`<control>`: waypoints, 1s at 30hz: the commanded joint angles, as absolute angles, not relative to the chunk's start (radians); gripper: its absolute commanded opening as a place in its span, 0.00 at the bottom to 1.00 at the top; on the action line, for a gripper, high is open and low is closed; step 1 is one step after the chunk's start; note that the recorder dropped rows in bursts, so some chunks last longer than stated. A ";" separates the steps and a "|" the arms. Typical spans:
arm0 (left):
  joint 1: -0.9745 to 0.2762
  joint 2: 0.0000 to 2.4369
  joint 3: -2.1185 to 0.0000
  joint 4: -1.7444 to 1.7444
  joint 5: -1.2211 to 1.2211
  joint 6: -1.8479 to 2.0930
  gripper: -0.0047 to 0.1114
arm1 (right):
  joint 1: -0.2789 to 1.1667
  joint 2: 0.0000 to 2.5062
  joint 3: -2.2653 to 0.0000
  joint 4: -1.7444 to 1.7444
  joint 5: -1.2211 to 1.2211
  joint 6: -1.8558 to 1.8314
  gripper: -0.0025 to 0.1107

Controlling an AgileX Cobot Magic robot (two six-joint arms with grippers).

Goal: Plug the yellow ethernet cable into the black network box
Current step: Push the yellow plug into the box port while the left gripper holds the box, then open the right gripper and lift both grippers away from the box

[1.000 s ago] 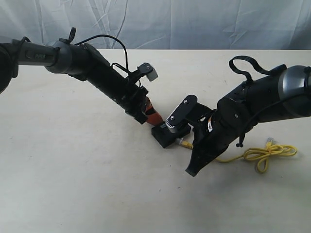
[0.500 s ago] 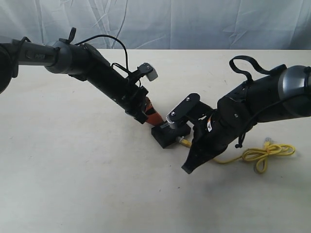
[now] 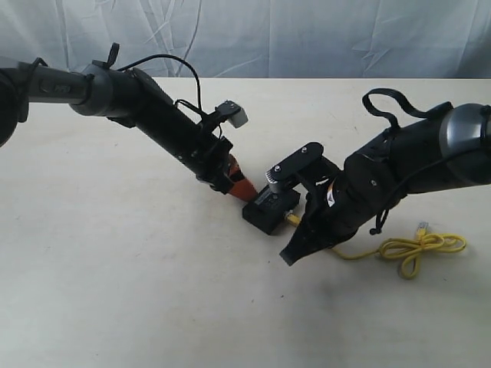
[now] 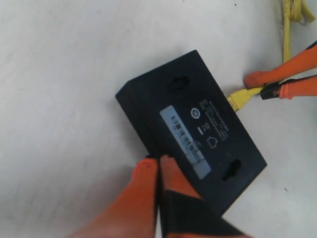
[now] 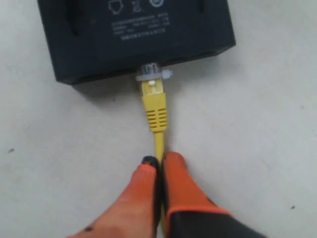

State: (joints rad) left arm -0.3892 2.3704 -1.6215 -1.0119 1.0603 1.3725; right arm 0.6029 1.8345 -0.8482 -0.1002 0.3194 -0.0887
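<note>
The black network box (image 3: 263,210) lies flat on the table, its label side (image 4: 184,140) up. My left gripper (image 3: 239,188) is shut, and its orange fingertips (image 4: 148,168) press against one long edge of the box (image 4: 208,124). My right gripper (image 5: 159,161) is shut on the yellow ethernet cable (image 5: 158,141) just behind its boot. The clear plug (image 5: 151,74) sits at a port on the opposite side of the box (image 5: 133,34), its tip inside the opening. The cable's bow-like loop (image 3: 418,249) trails on the table to the right.
A pale tabletop (image 3: 153,291) carries everything, with a white cloth backdrop (image 3: 307,38) behind it. The cable's free plug (image 3: 422,227) lies by the loop. The right arm's bulk (image 3: 399,169) hangs over the cable run.
The right gripper has pushed the plug left into the box's port. The box has shifted and turned slightly against the left fingers. The cable loop was dragged a little left.
</note>
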 commanded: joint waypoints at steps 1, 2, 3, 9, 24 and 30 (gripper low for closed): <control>-0.393 2.368 -1.623 -1.008 1.099 1.370 0.04 | 0.600 1.832 -0.852 -0.108 0.248 -0.182 0.02; -0.393 2.368 -1.623 -1.008 1.099 1.370 0.04 | 0.600 1.832 -0.852 -0.108 0.248 -0.189 0.02; -0.393 2.368 -1.623 -1.002 1.099 1.370 0.04 | 0.600 1.832 -0.852 -0.108 0.248 -0.189 0.02; -0.393 2.368 -1.623 -0.989 1.099 1.371 0.04 | 0.600 1.832 -0.852 -0.104 0.239 -0.188 0.02; -0.296 2.275 -1.623 -0.857 1.030 1.151 0.04 | 0.560 1.741 -0.852 0.074 0.319 -0.162 0.40; -0.239 2.069 -1.592 -0.606 1.016 0.804 0.04 | 0.448 1.541 -0.852 0.211 0.469 -0.158 0.02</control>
